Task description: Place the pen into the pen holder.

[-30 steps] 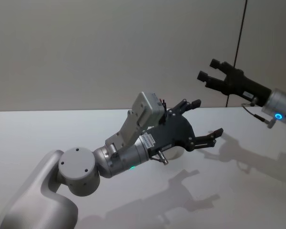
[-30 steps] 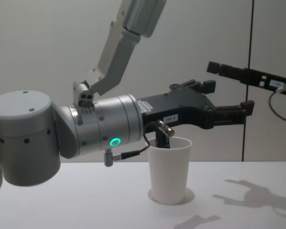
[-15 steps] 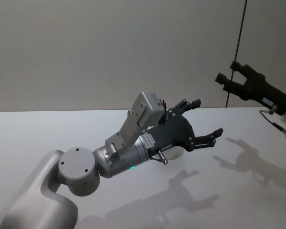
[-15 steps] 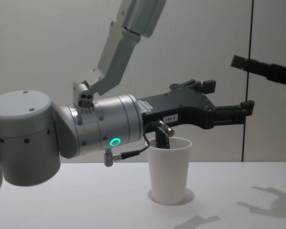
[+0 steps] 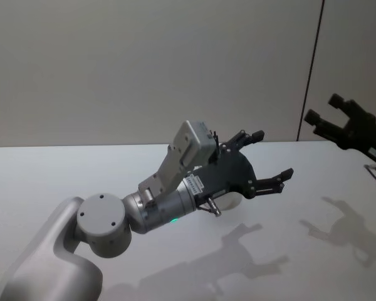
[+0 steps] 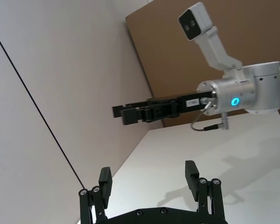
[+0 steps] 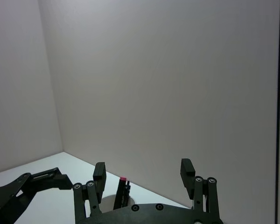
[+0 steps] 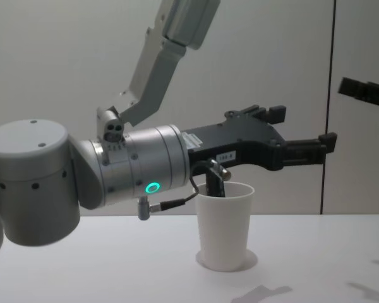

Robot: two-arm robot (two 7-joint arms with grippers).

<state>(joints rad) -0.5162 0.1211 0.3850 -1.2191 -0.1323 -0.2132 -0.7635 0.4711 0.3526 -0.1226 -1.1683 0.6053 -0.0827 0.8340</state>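
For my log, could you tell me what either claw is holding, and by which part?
Nothing is held: the left claw and the right claw are both open and empty, above the table.

The left pincer [image 8: 303, 136], spread wide, hangs over the pen holder [image 8: 224, 224], blocking its mouth; the surface [image 8: 316, 265] to its right lies free

A plain white tabletop [image 5: 62, 169] runs across the lower part of the head view, matte and evenly lit, with soft grey shadows lying on its right side; behind it rises a pale, bare wall [image 5: 144, 69], off-white to light grey; a thin dark vertical seam [image 5: 310, 69] divides that wall near the right; in the left wrist view a large brown panel [image 6: 252, 32], like cardboard, leans against the light wall above the tabletop's far edge.
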